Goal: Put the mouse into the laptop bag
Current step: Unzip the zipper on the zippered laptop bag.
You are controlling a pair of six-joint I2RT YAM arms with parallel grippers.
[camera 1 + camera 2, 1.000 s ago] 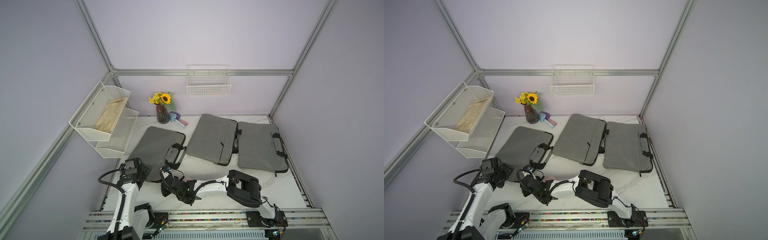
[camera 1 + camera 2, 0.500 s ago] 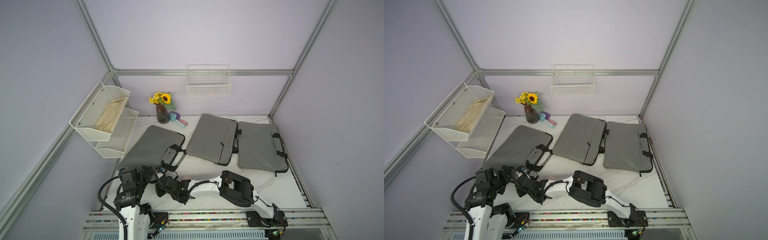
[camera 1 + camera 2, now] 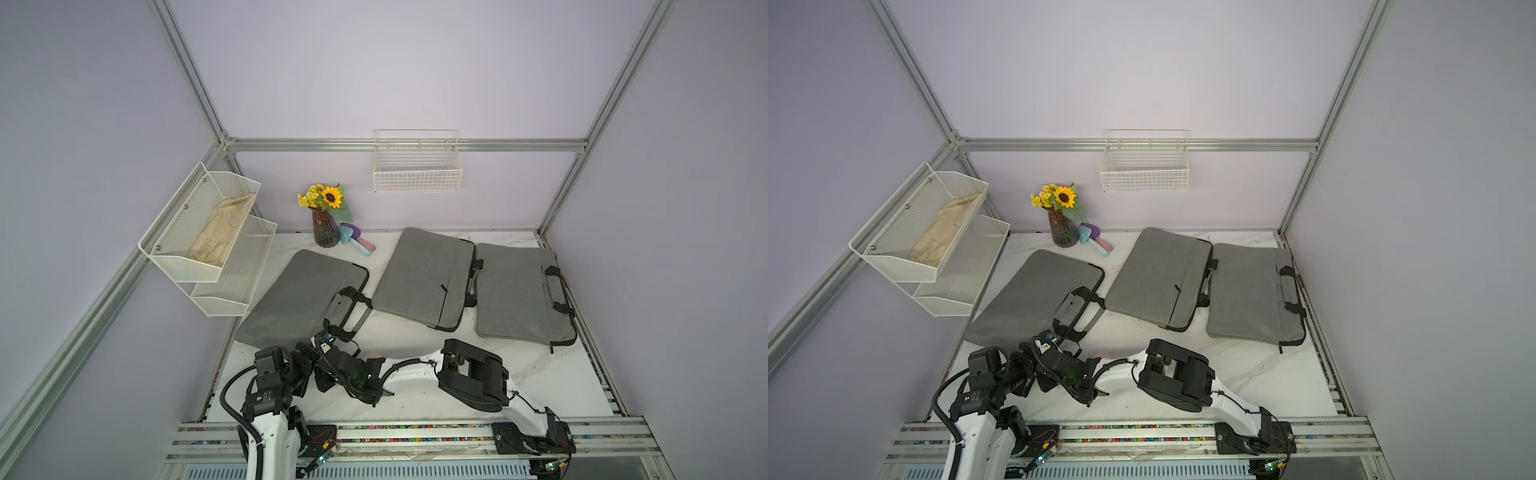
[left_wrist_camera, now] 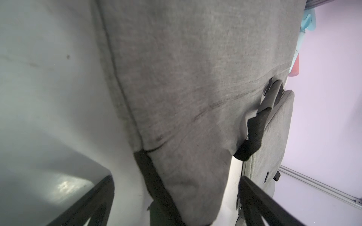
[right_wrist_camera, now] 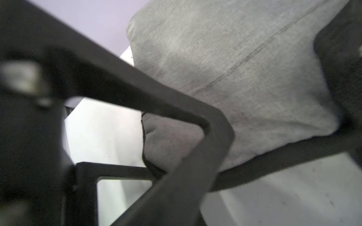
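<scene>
Judging by both top views, the mouse (image 3: 372,355) is not yet packed. A small pale pink shape, which I take to be it, lies on the table (image 3: 519,374) just behind the right arm's wrist, mostly hidden. Near it is the closest corner of the leftmost laptop bag (image 3: 299,299), where both arms meet. The left gripper (image 4: 176,182) is spread wide, with that corner and its black trim between the fingers, gripping nothing. The right gripper (image 3: 330,347) is pressed together at the same corner; whether it pinches fabric I cannot tell. No opening shows in the bag. Opening it, picking up the mouse and putting it inside all look left to do. Two other bags (image 3: 428,278) lie flat further right.
</scene>
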